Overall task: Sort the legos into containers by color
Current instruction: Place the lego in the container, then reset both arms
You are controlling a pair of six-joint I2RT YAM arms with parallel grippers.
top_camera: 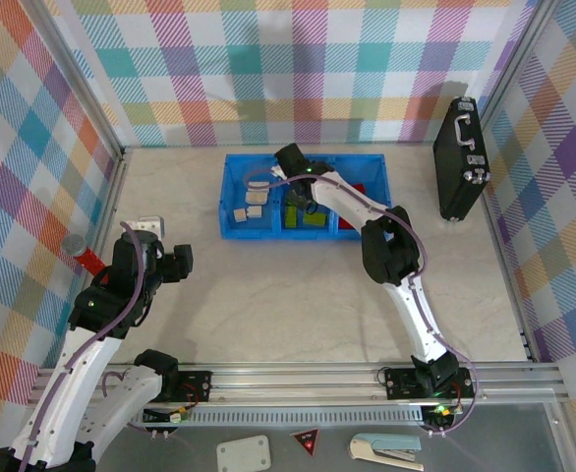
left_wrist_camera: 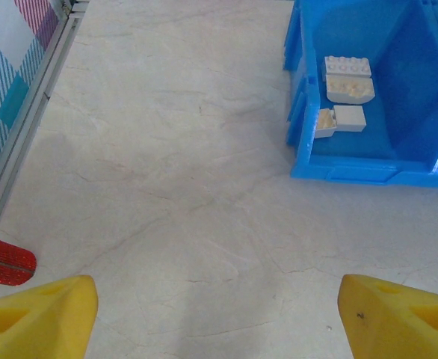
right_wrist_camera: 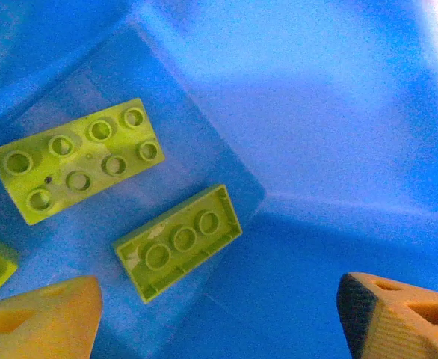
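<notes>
We log the left gripper (top_camera: 176,262) at lower left, fingers spread wide. The right arm reaches to upper centre, right gripper (top_camera: 300,195) likewise spread.

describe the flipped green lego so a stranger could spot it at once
Find the blue tray at the far side of the table and look in its middle compartment, below the right gripper. There the flipped lego lies hollow side up, showing three rings in a row, while its neighbour shows eight studs.
</notes>
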